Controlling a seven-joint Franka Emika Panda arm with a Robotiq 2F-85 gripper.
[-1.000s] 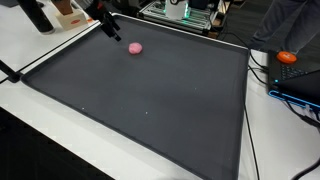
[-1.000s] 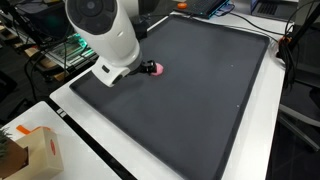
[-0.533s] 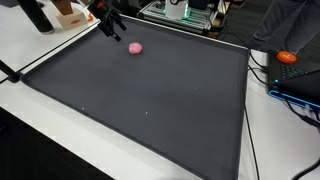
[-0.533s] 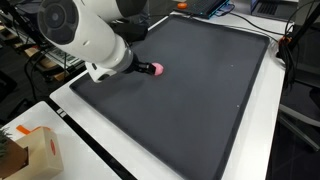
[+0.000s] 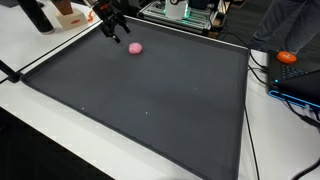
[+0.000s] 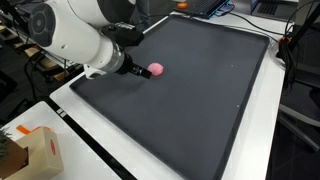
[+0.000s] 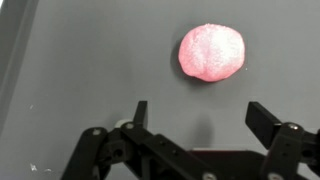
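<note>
A small pink ball point(image 5: 135, 47) lies on the dark mat point(image 5: 150, 100) near its far left corner; it also shows in an exterior view point(image 6: 155, 70) and in the wrist view point(image 7: 211, 52). My gripper point(image 5: 120, 36) hovers just beside the ball, a little above the mat, and shows in an exterior view point(image 6: 140, 72). In the wrist view my gripper point(image 7: 200, 118) is open and empty, with the ball lying ahead of the fingertips and apart from them.
A cardboard box point(image 6: 35, 150) stands on the white table point(image 6: 100, 165) off the mat. An orange object point(image 5: 288, 58) and cables lie beyond the mat's edge. Equipment point(image 5: 180, 12) stands behind the mat.
The arm has shifted and turned beside the ball, and the ball is still visible in the exterior view. The ball has not moved.
</note>
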